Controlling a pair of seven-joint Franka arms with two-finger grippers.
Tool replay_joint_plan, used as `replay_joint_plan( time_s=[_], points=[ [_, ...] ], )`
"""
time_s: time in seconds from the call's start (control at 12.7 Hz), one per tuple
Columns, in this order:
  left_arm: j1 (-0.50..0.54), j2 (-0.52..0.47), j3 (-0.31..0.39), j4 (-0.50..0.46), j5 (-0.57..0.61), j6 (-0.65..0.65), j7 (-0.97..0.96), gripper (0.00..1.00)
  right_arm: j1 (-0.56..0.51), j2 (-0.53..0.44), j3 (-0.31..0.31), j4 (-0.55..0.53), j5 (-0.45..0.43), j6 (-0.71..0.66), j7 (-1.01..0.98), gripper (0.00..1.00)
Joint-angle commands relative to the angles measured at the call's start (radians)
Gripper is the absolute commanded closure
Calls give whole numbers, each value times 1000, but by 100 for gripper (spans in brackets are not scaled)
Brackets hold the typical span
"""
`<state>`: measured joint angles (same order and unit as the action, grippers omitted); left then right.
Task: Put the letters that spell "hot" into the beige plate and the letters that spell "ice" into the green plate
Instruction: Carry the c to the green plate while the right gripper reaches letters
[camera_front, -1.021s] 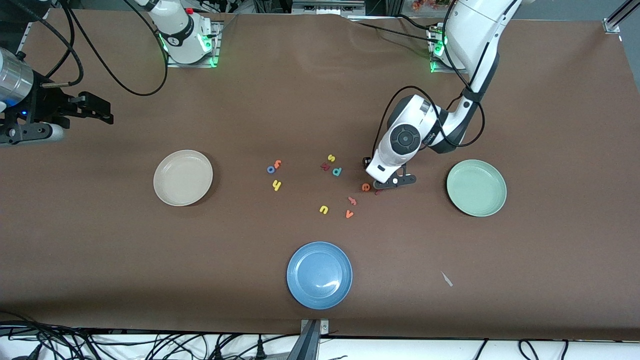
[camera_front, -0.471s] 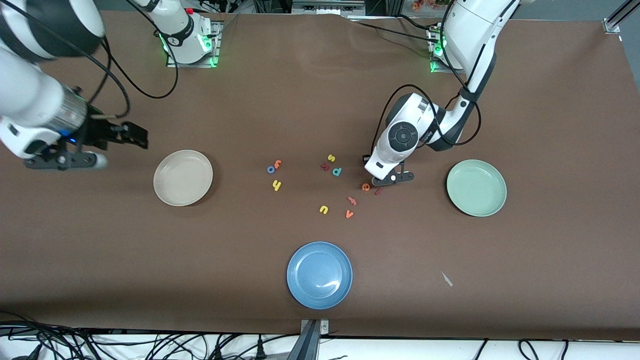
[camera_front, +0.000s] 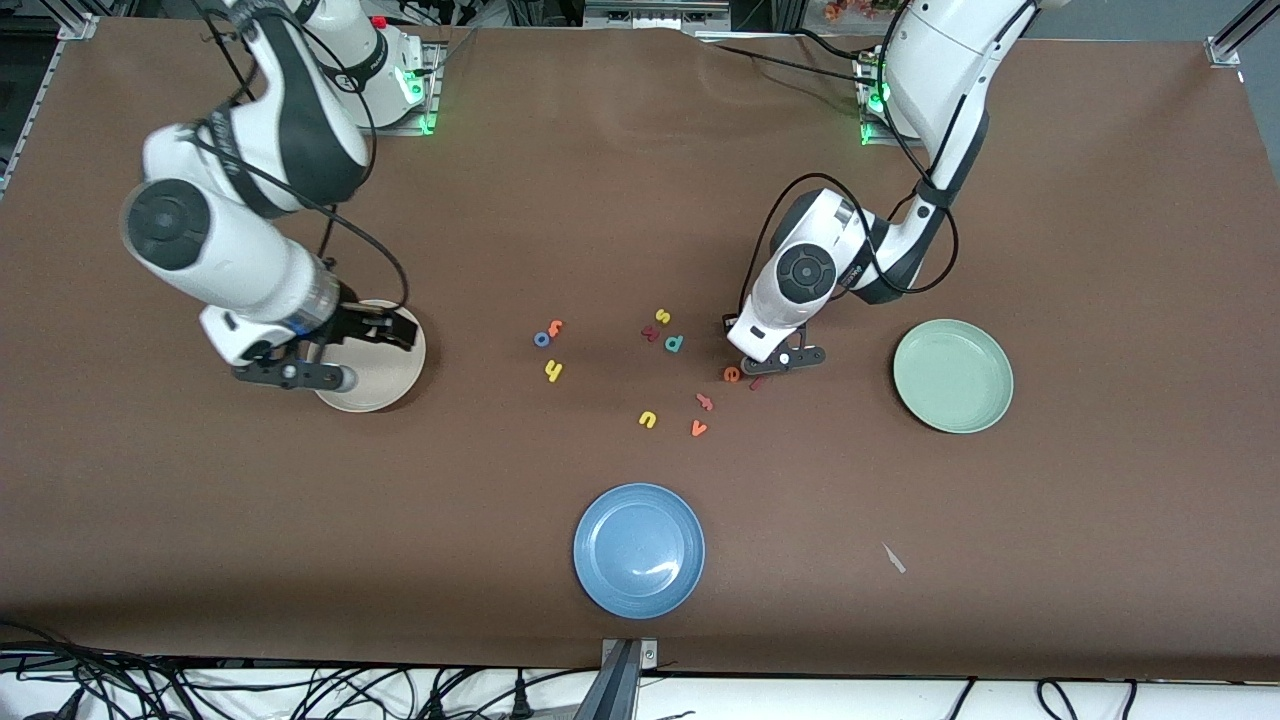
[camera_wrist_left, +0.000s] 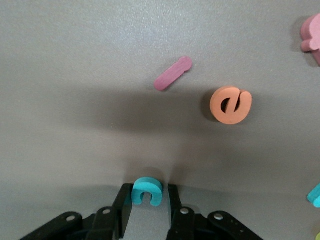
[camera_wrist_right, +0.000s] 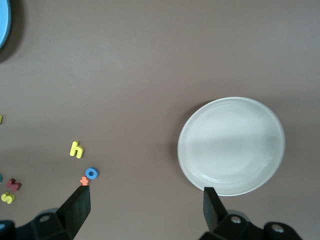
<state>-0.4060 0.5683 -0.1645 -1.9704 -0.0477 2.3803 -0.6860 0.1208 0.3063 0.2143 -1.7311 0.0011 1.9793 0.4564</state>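
Observation:
My left gripper (camera_front: 768, 366) is down at the table and open, with its jaws narrowed around the teal c (camera_wrist_left: 146, 186); one finger touches the c and a small gap shows at the other. In the front view the c is hidden under that hand. The dark red i (camera_front: 757, 383) (camera_wrist_left: 173, 73) and orange e (camera_front: 732, 374) (camera_wrist_left: 230, 104) lie just beside it. The green plate (camera_front: 953, 375) is toward the left arm's end. My right gripper (camera_front: 400, 332) (camera_wrist_right: 145, 202) hangs open and empty over the beige plate (camera_front: 375, 390) (camera_wrist_right: 231, 145). Yellow h (camera_front: 553, 371), blue o (camera_front: 542, 339) and orange t (camera_front: 555, 326) lie mid-table.
A blue plate (camera_front: 639, 550) sits nearest the front camera. Other loose letters lie among the task ones: yellow u (camera_front: 648, 419), orange v (camera_front: 699, 428), yellow s (camera_front: 662, 316), a teal letter (camera_front: 674, 343) and a pink one (camera_front: 705, 401). A small pale scrap (camera_front: 893, 558) lies toward the left arm's end.
The right arm has swung in from the table's end to over the beige plate. The left gripper's jaws have narrowed around the teal c, and the hand has edged slightly off the e and i.

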Motion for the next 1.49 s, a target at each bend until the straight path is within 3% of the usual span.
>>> replay_joint_plan(
  time_s=[0.0,0.16,0.31,0.63,0.79,0.94,1.1,1.41],
  points=[
    [-5,7,5,-8,-9,16,14,80,54,54,0,-4,7,71,141,0],
    [-4,-7,5,-7,-9,5,19,92,111,111,5,-5,-3,140,302,0],
    [7,-63,6,2,-6,-57,52,99,122,163,42,-7,-77,190,486,0],
    [148,-201,13,57,-3,-353,306,99,163,215,48,-71,-130,346,554,0],
    [250,-214,14,64,17,-411,455,99,178,252,48,-71,-179,378,622,0],
    [344,-205,13,64,125,-406,563,99,192,287,48,-74,-240,403,704,0],
    [426,-161,11,82,219,-380,637,98,195,281,48,-122,-234,455,745,0],
    [480,-59,13,87,239,-227,664,89,195,251,48,-275,-230,564,752,0]
  ],
)
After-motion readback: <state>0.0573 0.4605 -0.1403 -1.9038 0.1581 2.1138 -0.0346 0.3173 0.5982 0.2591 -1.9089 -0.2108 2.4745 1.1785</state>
